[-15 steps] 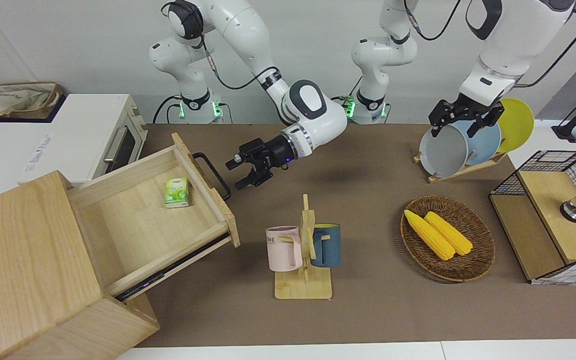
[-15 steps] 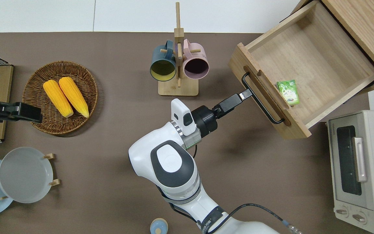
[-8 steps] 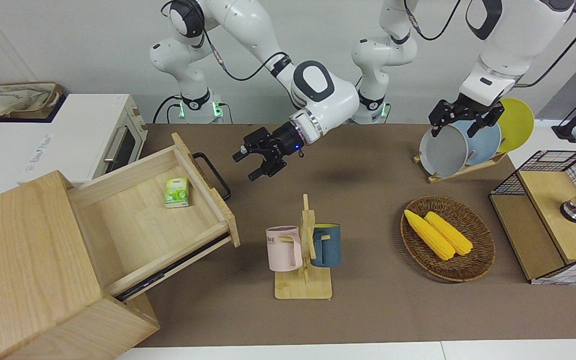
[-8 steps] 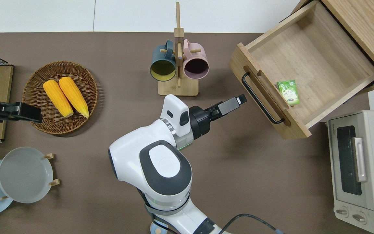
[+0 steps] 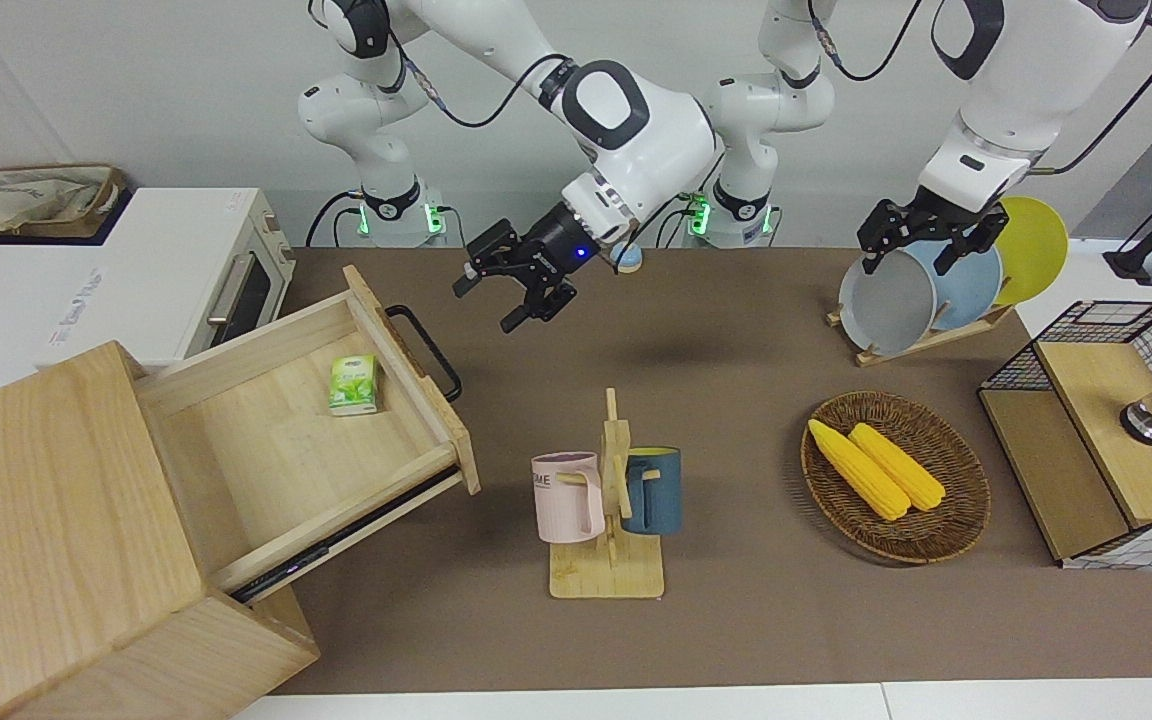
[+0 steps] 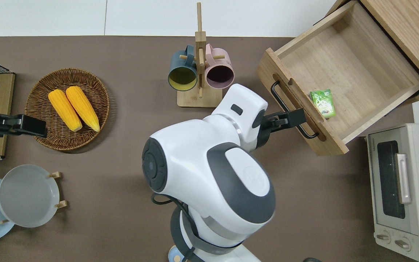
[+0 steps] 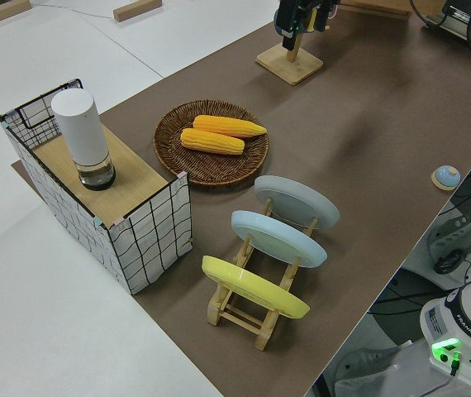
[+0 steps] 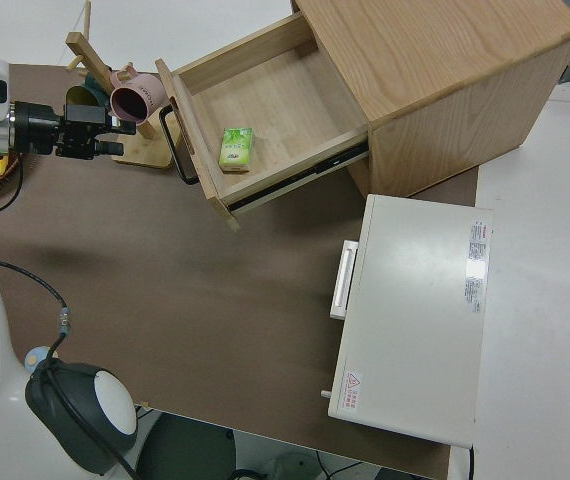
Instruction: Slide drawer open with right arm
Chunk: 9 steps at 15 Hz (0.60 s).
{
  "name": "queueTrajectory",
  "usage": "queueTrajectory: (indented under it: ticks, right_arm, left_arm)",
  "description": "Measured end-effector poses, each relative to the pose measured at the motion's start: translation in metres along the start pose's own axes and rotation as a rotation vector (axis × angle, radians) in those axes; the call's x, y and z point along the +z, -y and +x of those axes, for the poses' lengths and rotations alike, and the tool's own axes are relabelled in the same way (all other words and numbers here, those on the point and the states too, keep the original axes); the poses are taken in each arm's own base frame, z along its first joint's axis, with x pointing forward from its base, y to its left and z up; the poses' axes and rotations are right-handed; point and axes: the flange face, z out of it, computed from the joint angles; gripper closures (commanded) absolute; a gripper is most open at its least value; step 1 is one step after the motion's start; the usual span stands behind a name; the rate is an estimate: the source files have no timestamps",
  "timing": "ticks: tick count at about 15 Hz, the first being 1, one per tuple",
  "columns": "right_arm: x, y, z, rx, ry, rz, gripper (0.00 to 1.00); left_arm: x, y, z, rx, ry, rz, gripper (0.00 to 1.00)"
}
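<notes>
The wide, shallow light-wood drawer (image 5: 306,420) stands pulled well out of its boxy wooden cabinet (image 5: 56,540) at the right arm's end of the table. Its black metal loop handle (image 5: 424,350) faces the table's middle. Inside the drawer, a small green carton (image 5: 352,384) lies close against the flat front panel; the rest of the smooth floor is bare.

The right arm's black two-finger gripper (image 5: 518,287), blue-lit at the wrist, hangs in the air with fingers spread apart and nothing between them. The overhead view puts it (image 6: 295,117) over the handle; the front view shows it raised clear of the handle.

A white toaster oven (image 6: 406,189) sits beside the cabinet, nearer the robots. At mid-table, a wooden rack (image 5: 611,520) carries a pink mug (image 5: 566,497) and a dark blue mug (image 5: 653,489). A round woven basket (image 5: 956,500) holds two yellow corn cobs (image 5: 876,467).

The left arm is parked.
</notes>
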Motion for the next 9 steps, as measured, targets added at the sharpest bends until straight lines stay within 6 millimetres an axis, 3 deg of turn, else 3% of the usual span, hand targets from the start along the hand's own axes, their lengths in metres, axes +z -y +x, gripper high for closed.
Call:
queueTrajectory:
  ticks: [5,7,9]
  right_arm:
    - [0.005,-0.086,0.0,0.045,0.064,0.229,0.021]
    - [0.016,-0.134,-0.004,0.085,0.104,0.355,0.021]
    - [0.03,-0.165,-0.007,0.127,0.143,0.46,0.021]
  left_arm:
    - [0.0,0.0,0.0,0.0,0.0,0.0,0.01]
    - [0.0,0.0,0.0,0.0,0.0,0.0,0.01]
    - [0.0,0.0,0.0,0.0,0.0,0.0,0.01]
